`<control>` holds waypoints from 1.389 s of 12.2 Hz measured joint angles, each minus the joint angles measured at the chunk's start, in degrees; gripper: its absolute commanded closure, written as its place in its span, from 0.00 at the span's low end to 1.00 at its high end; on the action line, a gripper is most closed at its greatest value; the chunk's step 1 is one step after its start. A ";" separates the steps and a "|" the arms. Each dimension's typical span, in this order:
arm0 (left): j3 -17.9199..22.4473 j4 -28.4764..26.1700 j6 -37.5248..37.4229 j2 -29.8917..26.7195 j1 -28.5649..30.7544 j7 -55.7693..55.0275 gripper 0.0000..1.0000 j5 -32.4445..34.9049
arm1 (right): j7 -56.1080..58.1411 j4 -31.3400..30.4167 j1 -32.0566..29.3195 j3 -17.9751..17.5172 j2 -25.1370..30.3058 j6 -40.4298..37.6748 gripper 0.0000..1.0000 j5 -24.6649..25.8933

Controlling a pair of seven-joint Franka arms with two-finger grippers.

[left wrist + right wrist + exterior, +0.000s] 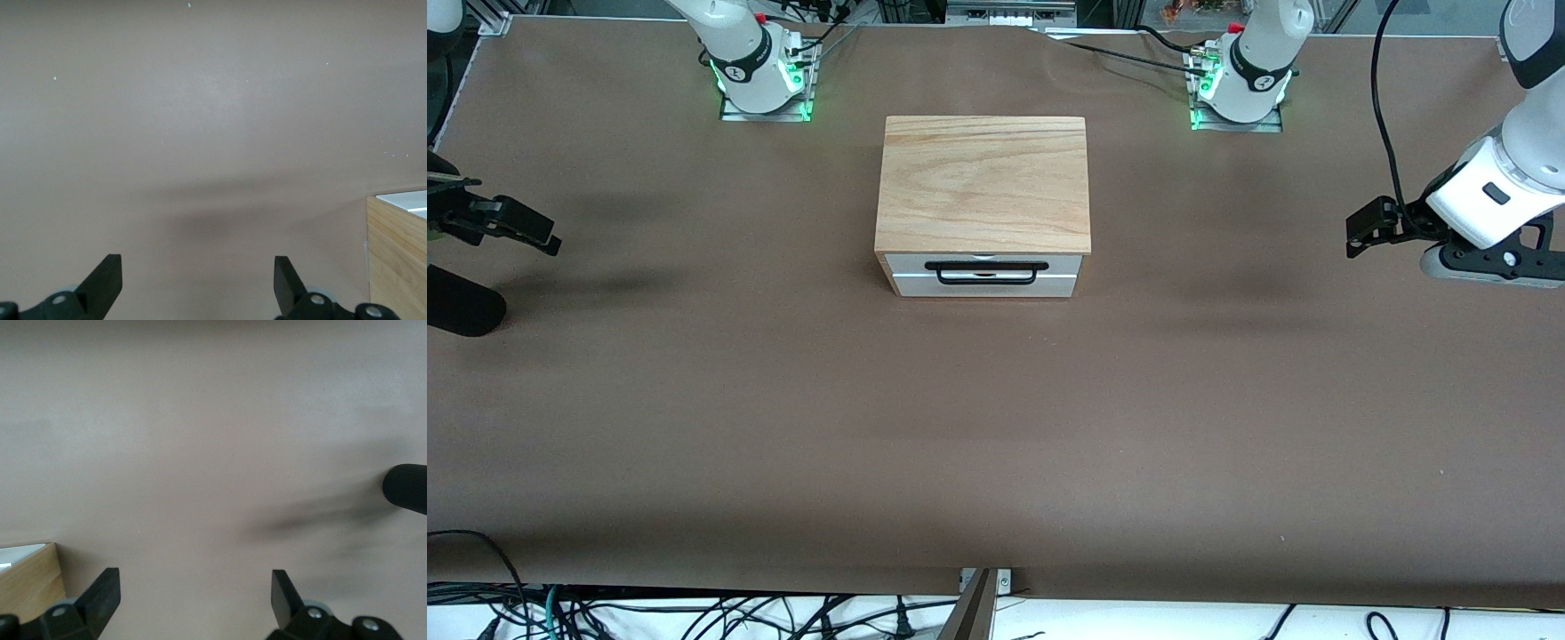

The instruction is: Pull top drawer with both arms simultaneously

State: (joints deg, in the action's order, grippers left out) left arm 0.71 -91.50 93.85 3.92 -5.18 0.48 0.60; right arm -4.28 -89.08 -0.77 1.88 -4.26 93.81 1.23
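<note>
A wooden box with a light oak top (983, 182) stands mid-table, its front facing the front camera. The top drawer (1067, 266) is pushed in, showing a white front panel and a long black wire handle (985, 265). My left gripper (1362, 229) hangs open over bare table toward the left arm's end, well apart from the box. My right gripper (534, 233) is open over the table toward the right arm's end, equally far off. Each wrist view shows open, empty fingers (198, 267) (195, 587) and one corner of the box (397, 260) (30, 580).
A black cylinder (458, 307) (407, 487) lies at the table edge near my right gripper. The brown table cover (996, 427) spreads wide in front of the drawer. Both green-lit arm bases (765, 89) (1238, 98) stand at the table's edge farthest from the front camera.
</note>
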 measured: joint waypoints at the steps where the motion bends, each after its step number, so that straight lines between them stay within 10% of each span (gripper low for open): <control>1: 0.00 0.00 -0.18 0.00 0.00 0.00 0.00 0.00 | 0.00 0.00 0.00 -0.01 0.00 0.00 0.00 0.00; 17: -1.69 0.06 -0.39 -0.09 -0.12 0.00 0.00 0.00 | 0.00 0.00 0.00 -0.05 0.00 0.03 0.00 0.00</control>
State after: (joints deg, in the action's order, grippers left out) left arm -0.97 -91.44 93.46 3.83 -5.29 0.48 0.60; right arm -4.28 -89.08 -0.78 1.83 -4.26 93.83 1.23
